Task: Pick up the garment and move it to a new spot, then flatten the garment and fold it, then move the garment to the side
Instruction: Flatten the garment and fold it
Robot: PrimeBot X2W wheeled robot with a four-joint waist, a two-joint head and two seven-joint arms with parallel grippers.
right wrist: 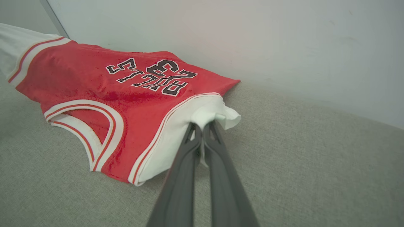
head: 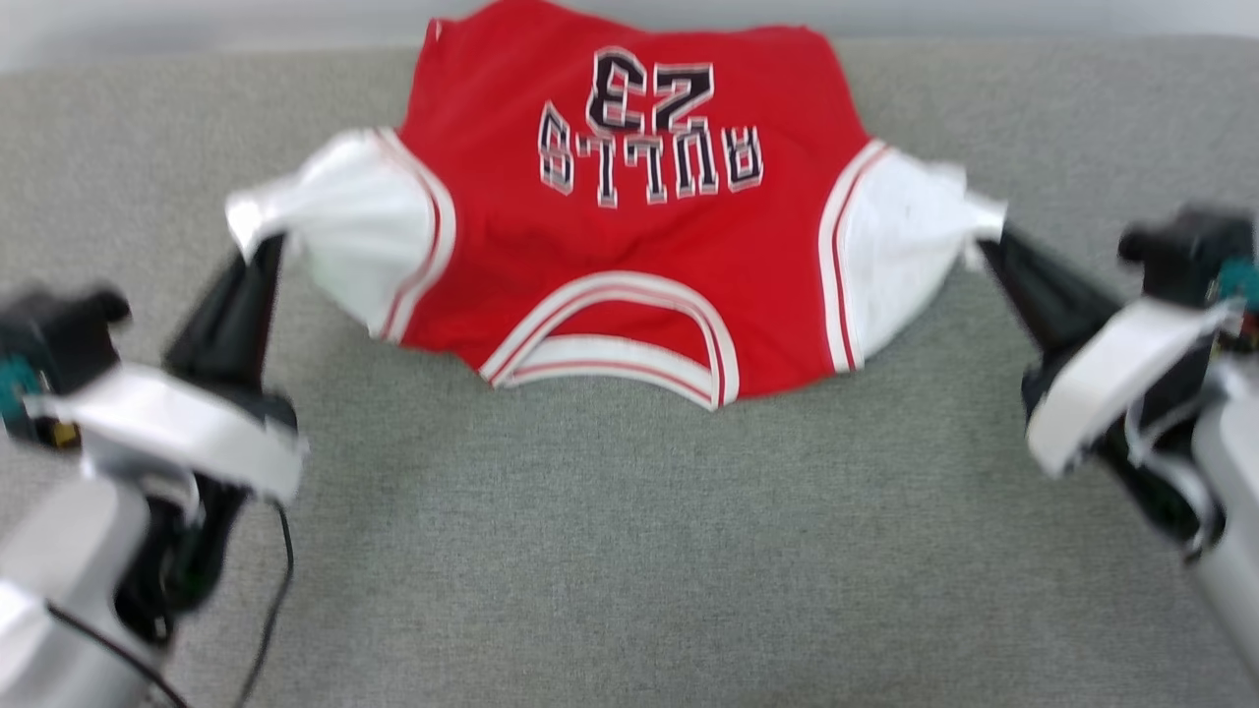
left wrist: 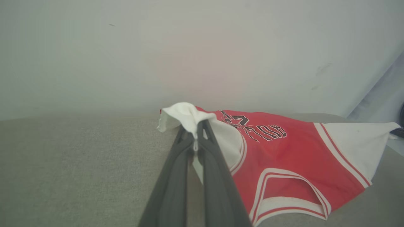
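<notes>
— While the red jersey lies face up on the grey fabric surface, where exactly does it sit?
— Toward the far edge, close to the pale wall. Its collar points toward the robot, so in the head view the black number 23 and the lettering read upside down.
— And the two arms?
— The left gripper has its dark fingers pressed together on the tip of the white sleeve on its side. The right gripper pinches the other sleeve the same way. Both sleeve tips are drawn outward and raised a little, with the red body spread between them.
</notes>
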